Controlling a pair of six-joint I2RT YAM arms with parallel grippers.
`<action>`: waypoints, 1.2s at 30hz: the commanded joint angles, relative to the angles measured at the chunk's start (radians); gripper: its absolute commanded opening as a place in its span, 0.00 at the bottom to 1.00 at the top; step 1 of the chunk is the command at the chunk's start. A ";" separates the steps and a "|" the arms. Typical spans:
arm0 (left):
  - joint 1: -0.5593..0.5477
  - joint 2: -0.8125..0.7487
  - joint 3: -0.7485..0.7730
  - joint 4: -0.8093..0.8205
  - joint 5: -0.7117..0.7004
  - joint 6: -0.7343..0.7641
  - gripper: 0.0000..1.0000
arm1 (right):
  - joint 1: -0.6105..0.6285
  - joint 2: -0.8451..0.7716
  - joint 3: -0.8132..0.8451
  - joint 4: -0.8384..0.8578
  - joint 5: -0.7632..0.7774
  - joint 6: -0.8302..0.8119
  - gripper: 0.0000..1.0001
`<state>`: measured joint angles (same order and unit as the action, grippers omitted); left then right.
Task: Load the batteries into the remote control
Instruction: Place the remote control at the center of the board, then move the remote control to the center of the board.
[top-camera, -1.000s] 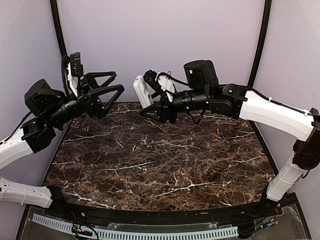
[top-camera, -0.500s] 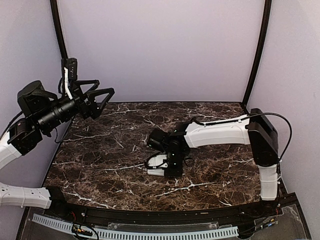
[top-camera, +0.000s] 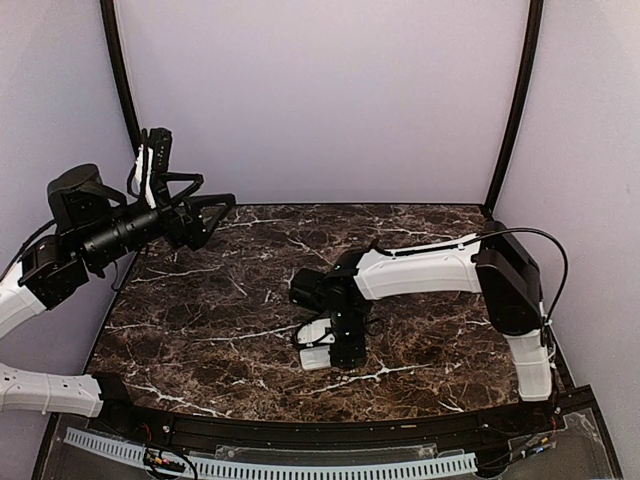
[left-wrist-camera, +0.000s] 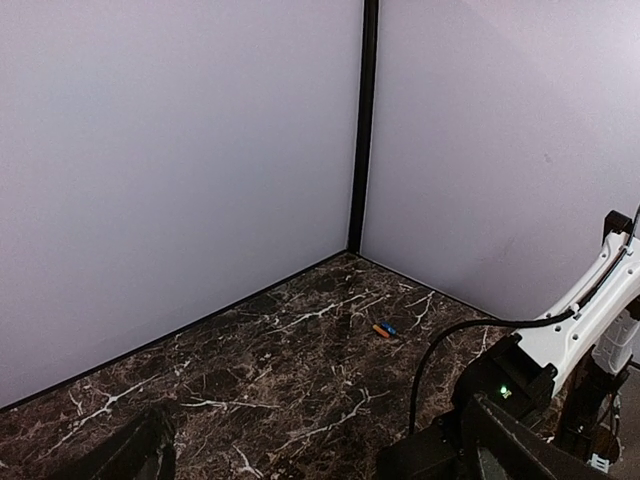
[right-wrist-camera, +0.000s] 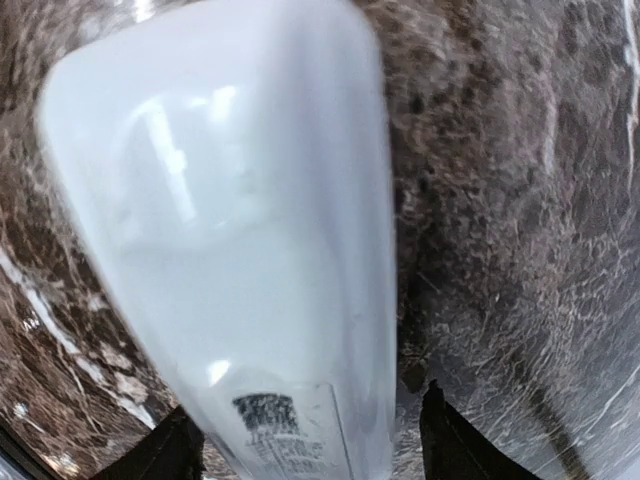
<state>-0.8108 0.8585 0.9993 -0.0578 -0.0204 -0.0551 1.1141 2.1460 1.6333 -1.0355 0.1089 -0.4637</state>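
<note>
The right gripper (top-camera: 340, 345) straddled the remote control (right-wrist-camera: 230, 230) tilted on the table (top-camera: 200, 320), jaws slack, seemingly staging it for loading; the left gripper (top-camera: 215, 213) waited wide open, empty.

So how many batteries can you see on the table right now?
2, it seems: tiny orange-and-blue cylindrical batteries lying together on the dark marble table near its far corner, seen from the left wrist camera. The top view does not show them.

white arm links (top-camera: 420, 268), black joints (top-camera: 508, 285), looping black cable (left-wrist-camera: 430, 352)
</note>
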 joint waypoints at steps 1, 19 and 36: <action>-0.003 0.012 0.035 -0.048 -0.001 0.038 0.99 | 0.019 0.027 0.019 -0.019 0.011 0.003 0.98; -0.013 0.153 0.093 -0.531 -0.091 0.204 0.85 | -0.102 -0.650 -0.359 0.361 -0.102 0.526 0.99; -0.266 0.470 -0.103 -0.318 -0.003 0.319 0.93 | -0.163 -0.902 -0.769 0.596 -0.172 1.096 0.63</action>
<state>-1.0546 1.2495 0.9482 -0.4858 -0.1154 0.1986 0.9581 1.1969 0.8509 -0.5026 -0.0505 0.5159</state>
